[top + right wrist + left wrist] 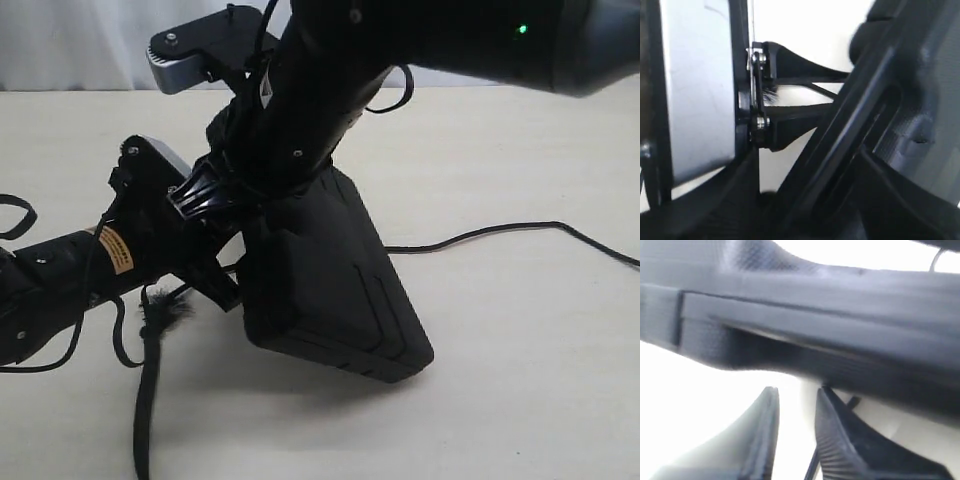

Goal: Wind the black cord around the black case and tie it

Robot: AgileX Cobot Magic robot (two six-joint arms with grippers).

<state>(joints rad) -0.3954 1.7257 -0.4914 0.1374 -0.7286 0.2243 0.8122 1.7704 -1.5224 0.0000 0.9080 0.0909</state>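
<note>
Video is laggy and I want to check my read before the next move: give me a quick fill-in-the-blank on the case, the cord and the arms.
1. The case is tipped up on its lower edge instead of lying ___ on the table.
2. In the exterior view, the cord has its fuzzy tuft to the ___ of the case.
3. A small light on the right arm glows ___.
Missing words: flat; left; green.
</note>
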